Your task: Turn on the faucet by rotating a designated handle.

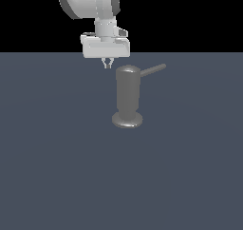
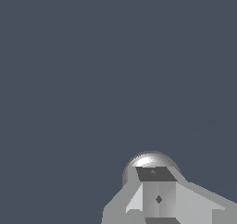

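- The gripper [image 1: 107, 62] hangs just beside the faucet [image 1: 127, 98] cap on the exterior view's left, fingertips pinched almost together, holding nothing
- The faucet stands upright on the dark floor [image 1: 57, 167]; it looks rigid, heavy and smooth
- The handle [image 1: 153, 70], a thin stiff rod reaching right, is probably best pushed near its rounded tip
- The wrist view adds only the cap [image 2: 149, 161] behind the fingers [image 2: 157, 195]; the handle is absent there
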You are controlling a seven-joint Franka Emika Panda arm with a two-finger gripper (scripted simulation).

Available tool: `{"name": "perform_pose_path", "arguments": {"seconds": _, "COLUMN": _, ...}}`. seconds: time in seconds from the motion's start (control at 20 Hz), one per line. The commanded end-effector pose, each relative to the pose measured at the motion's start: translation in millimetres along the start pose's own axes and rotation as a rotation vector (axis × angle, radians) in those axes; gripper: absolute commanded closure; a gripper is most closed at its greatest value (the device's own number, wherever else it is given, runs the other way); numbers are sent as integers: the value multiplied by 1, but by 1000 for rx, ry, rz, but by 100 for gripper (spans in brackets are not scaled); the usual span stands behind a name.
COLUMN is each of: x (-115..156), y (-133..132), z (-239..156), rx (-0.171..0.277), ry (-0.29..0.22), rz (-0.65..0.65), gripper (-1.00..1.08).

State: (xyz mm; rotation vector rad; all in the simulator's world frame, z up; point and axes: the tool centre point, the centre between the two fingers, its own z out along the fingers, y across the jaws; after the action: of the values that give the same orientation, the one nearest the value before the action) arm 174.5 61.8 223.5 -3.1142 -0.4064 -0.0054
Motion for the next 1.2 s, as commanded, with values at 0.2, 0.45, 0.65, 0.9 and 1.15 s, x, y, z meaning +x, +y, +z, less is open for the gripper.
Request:
{"name": "perform_pose_path", "arguments": {"seconds": 0.2, "x": 14, "y": -20, "z": 1, "rx": 0, "ry": -1, "rz": 2, "gripper": 108}}
{"name": "perform_pose_path", "arguments": {"seconds": 0.45, "x": 23, "y": -34, "z": 1, "rx": 0, "ry": -1, "rz": 2, "gripper": 108}}
{"name": "perform_pose_path", "arguments": {"seconds": 0.65, "x": 30, "y": -44, "z": 2, "rx": 0, "ry": -2, "rz": 3, "gripper": 108}}
{"name": "perform_pose_path", "arguments": {"seconds": 0.9, "x": 38, "y": -55, "z": 2, "rx": 0, "ry": -2, "rz": 3, "gripper": 108}}
{"name": "perform_pose_path", "arguments": {"seconds": 1.15, "x": 45, "y": -65, "z": 3, "rx": -1, "ry": -3, "rz": 4, "gripper": 108}}
